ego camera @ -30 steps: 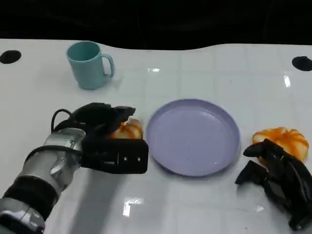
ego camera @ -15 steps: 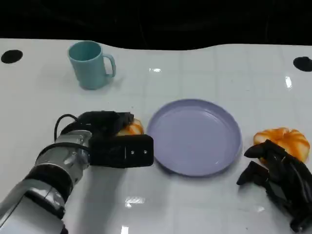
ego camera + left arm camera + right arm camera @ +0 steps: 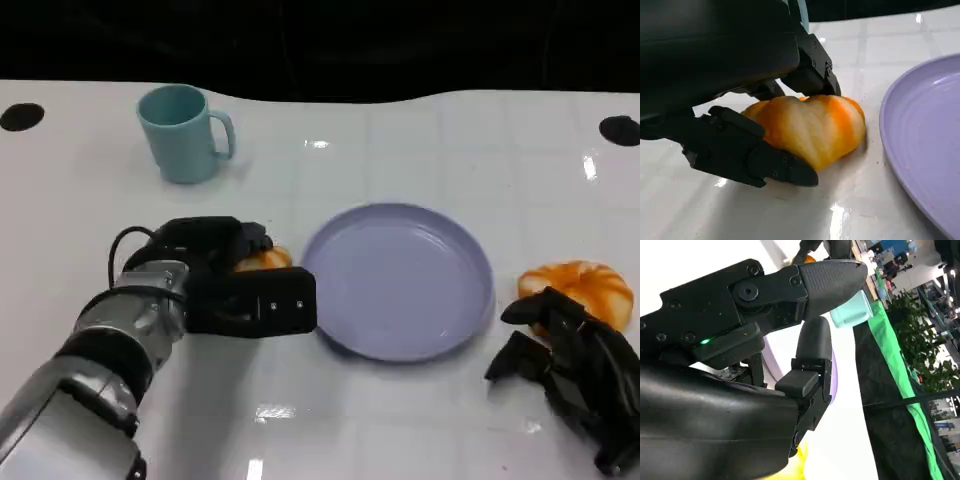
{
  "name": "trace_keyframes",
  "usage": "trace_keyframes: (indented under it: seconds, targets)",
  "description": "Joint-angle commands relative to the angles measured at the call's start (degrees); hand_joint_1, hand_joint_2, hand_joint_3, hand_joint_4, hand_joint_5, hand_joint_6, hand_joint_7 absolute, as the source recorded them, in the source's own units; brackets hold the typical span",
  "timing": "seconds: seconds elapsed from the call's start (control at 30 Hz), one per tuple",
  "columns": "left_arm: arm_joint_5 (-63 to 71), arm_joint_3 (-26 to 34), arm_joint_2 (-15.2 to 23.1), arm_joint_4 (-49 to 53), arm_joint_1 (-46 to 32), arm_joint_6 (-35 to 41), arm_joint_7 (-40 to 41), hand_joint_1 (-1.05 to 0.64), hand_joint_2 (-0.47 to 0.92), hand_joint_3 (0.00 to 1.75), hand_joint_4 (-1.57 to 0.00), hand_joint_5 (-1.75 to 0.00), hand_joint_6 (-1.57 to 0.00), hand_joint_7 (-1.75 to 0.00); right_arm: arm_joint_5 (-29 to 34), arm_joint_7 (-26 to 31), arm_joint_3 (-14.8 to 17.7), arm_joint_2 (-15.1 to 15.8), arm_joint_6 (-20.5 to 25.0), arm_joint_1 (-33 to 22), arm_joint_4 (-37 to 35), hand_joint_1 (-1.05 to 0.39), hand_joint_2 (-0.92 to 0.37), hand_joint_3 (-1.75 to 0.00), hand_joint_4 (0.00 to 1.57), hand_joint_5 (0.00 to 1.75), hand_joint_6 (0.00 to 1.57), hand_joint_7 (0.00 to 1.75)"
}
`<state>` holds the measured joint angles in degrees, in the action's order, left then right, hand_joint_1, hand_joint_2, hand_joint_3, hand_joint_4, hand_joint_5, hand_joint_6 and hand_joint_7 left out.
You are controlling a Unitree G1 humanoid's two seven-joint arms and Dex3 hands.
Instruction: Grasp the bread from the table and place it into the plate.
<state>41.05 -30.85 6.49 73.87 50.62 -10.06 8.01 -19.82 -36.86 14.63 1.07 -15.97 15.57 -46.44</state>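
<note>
The bread [image 3: 812, 127] lies on the table just beside the purple plate [image 3: 398, 278], on its mug-ward side. The left hand [image 3: 215, 270] is closing on it, fingers [image 3: 752, 155] cupping both flanks. It looks light, soft and crushable, so a gentle hold suits. The right hand [image 3: 575, 375] rests half-curled and empty near another bun [image 3: 580, 285] across the plate.
</note>
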Motion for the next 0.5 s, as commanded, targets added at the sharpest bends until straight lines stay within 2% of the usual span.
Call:
trace_keyframes:
  seconds: [0.03, 0.07, 0.1, 0.17, 0.27, 0.37, 0.4, 0.47, 0.5]
  targets:
    - [0.6, -0.8, 1.0, 1.6, -2.2, 0.4, 4.8, -0.24, 0.92, 0.43, -0.62, -1.63, -0.52, -1.49, -0.1, 1.1, 0.1, 0.7, 1.7, -1.3, 0.5, -0.56, -0.92, -0.19, 0.67, 1.53, 0.63, 1.22]
    - [0.5, -0.9, 1.1, 1.7, -2.3, 0.4, 5.7, -0.23, 0.92, 0.4, -0.66, -1.7, -0.49, -1.64, -0.3, 1.2, 0.2, 0.7, 2.2, -1.3, 0.7, -0.56, -0.92, -0.18, 0.67, 1.53, 0.63, 1.22]
    - [0.5, -0.8, 1.1, 1.7, -2.4, 0.4, 7.2, -0.23, 0.91, 0.38, -0.69, -1.72, -0.48, -1.69, -0.4, 1.2, 0.2, 0.6, 2.5, -1.4, 0.9, -0.56, -0.92, -0.18, 0.67, 1.53, 0.64, 1.21]
    - [0.0, -0.4, 1.2, 1.5, -2.6, 0.1, 9.6, -0.22, 0.9, 0.33, -0.75, -1.74, -0.5, -1.73, -0.8, 0.9, 0.4, 0.5, 3.0, -1.4, 1.1, -0.55, -0.92, -0.18, 0.67, 1.52, 0.63, 1.21]
    - [-0.7, 0.3, 1.2, 0.9, -2.3, -0.1, 11.8, -0.21, 0.91, 0.32, -0.77, -1.75, -0.5, -1.75, -0.4, 1.4, 0.3, 0.5, 2.5, -1.3, 1.0, -0.55, -0.92, -0.18, 0.67, 1.53, 0.64, 1.2]
    - [-3.5, 2.9, 0.9, 0.0, -1.9, -0.9, 12.7, -0.23, 0.92, 0.42, -0.77, -1.75, -0.5, -1.75, -0.1, 1.5, 0.2, 0.7, 2.1, -1.0, 0.6, -0.55, -0.92, -0.19, 0.67, 1.54, 0.64, 1.2]
    - [-4.7, 4.0, 0.8, -0.3, -1.9, -1.4, 12.4, -0.23, 0.9, 0.54, -0.79, -1.75, -0.52, -1.75, 0.0, 1.5, 0.1, 0.7, 1.9, -0.9, 0.5, -0.55, -0.92, -0.19, 0.67, 1.54, 0.64, 1.2]
    - [-6.7, 5.8, 0.7, -1.1, -1.8, -2.3, 12.0, -0.24, 0.88, 0.62, -0.8, -1.75, -0.53, -1.75, -0.1, 1.2, 0.2, 0.8, 2.0, -0.8, 0.2, -0.55, -0.92, -0.2, 0.67, 1.54, 0.64, 1.2]
    - [-7.3, 6.4, 0.6, -1.5, -1.7, -2.6, 12.0, -0.24, 0.83, 0.72, -0.82, -1.75, -0.56, -1.75, -0.2, 0.9, 0.2, 0.9, 2.2, -0.7, 0.0, -0.55, -0.92, -0.2, 0.66, 1.54, 0.63, 1.2]
